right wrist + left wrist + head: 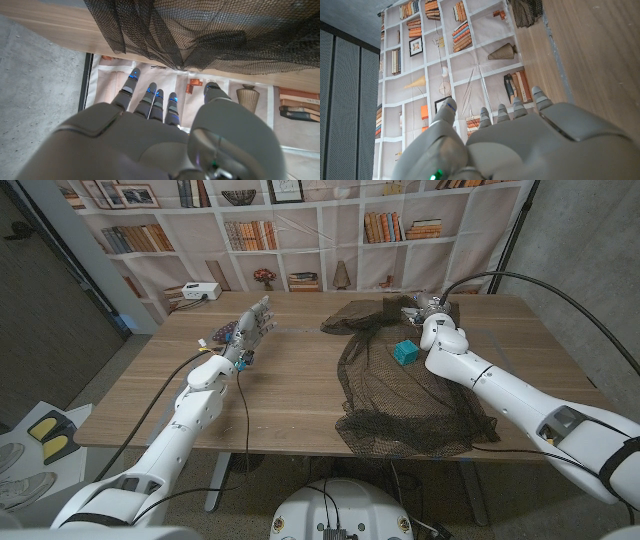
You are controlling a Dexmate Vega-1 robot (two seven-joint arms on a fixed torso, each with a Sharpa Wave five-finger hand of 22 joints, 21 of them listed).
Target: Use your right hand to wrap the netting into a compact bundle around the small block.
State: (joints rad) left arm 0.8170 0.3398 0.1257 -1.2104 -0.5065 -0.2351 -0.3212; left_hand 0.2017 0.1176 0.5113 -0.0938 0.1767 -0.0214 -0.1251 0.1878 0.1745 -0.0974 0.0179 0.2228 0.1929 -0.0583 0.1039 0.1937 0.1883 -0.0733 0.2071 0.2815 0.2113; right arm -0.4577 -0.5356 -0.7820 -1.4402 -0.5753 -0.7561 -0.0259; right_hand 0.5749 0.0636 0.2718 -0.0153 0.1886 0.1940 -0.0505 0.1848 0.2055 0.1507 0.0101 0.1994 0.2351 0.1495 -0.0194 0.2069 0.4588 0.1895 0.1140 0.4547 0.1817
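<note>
The right hand (428, 313) hovers at the far edge of the netting (400, 395), fingers apart, gripping nothing. The small block (405, 352) sits on the netting just nearer than that hand. The left hand (247, 328) stands with fingers spread over the desk (290, 380), well apart.

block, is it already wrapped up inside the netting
No, the teal block sits uncovered on top of the spread black netting, with no mesh over it.
</note>
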